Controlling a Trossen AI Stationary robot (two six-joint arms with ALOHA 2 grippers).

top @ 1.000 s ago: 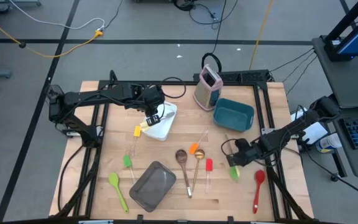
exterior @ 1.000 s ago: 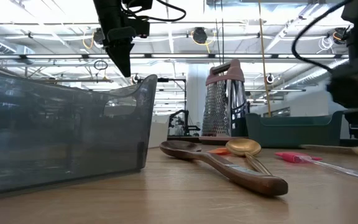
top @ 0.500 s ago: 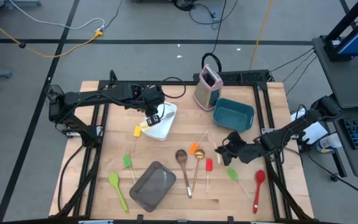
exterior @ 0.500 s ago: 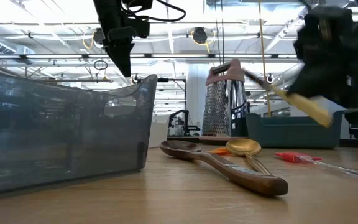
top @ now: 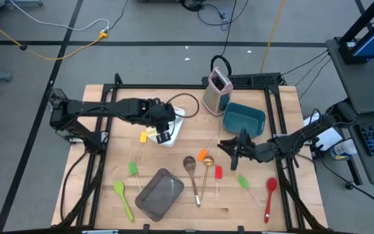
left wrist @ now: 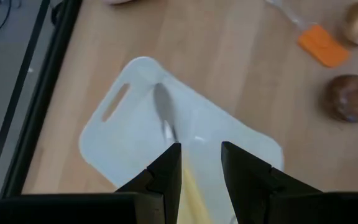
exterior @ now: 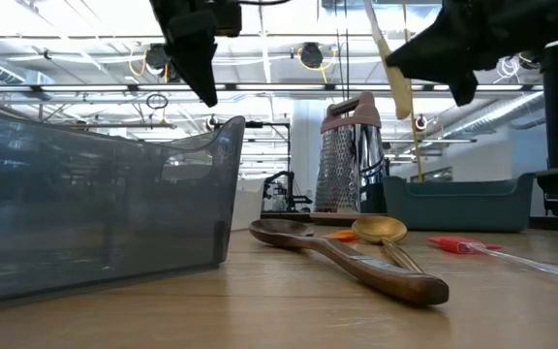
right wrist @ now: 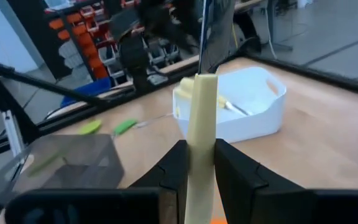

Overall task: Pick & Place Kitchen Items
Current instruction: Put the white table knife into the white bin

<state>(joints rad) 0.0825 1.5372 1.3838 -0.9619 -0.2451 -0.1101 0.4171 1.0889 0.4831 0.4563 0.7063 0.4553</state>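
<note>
High view: the right gripper point(top: 237, 148) has risen from beside the green spatula point(top: 242, 181), which stays on the tabletop point(top: 109, 149), and now hangs nearer the middle. The left gripper point(top: 163, 132) has shifted along the white tray point(top: 179, 117). We judge one pick achieved, its placing outstanding.

Low view: a pale-handled utensil point(exterior: 392, 63) now hangs clear of the tabletop from the right gripper point(exterior: 444, 44). Its working end is cut off.

Left wrist view: the left jaws stand slightly apart over the tray point(left wrist: 123, 124), above the yellow-handled knife point(left wrist: 163, 115). They probably grip nothing, though the handle lies partly hidden behind them.

Right wrist view: the right jaws are closed against the pale handle point(right wrist: 201, 112), held upright. We cannot identify the utensil, as its head lies partly outside the frame. Beyond, the knife point(right wrist: 188, 87) rests in the tray point(right wrist: 272, 93).
</note>
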